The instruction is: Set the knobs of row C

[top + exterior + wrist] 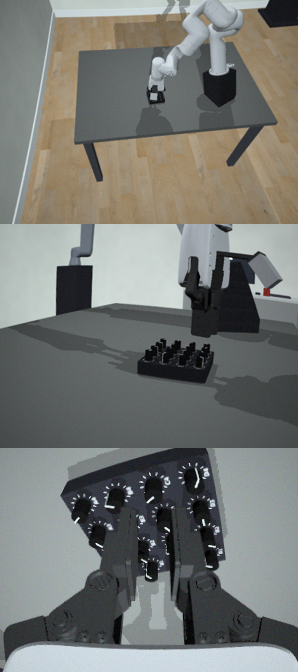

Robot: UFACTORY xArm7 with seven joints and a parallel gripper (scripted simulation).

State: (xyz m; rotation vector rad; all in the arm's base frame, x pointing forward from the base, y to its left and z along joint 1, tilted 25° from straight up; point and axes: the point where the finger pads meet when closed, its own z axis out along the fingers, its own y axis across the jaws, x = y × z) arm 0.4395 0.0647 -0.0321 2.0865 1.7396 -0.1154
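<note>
The black knob box (156, 102) (170, 374) (131, 470) stands on the table. My gripper (205, 335) (153, 526) is above the knobs, clear of them, its fingers slightly apart with nothing between them. In the wrist view, C4 (153, 489) and A4 (81, 509) both have their lines toward the lower left. C3 (164, 517) and A3 (97, 535) both have theirs toward the lower right. C2 shows partly beside the right finger, its line unclear. C1, A1 and A2 are hidden by the fingers.
B4 (116, 497), B1 (151, 569), D4 (191, 479), D3 (201, 509), D2 (206, 535) and D1 (212, 558) stand around the fingers. B3 is hidden. The box stands on the grey table (106, 91) (91, 394), away from its edges. The arm's black base (219, 88) is to the right.
</note>
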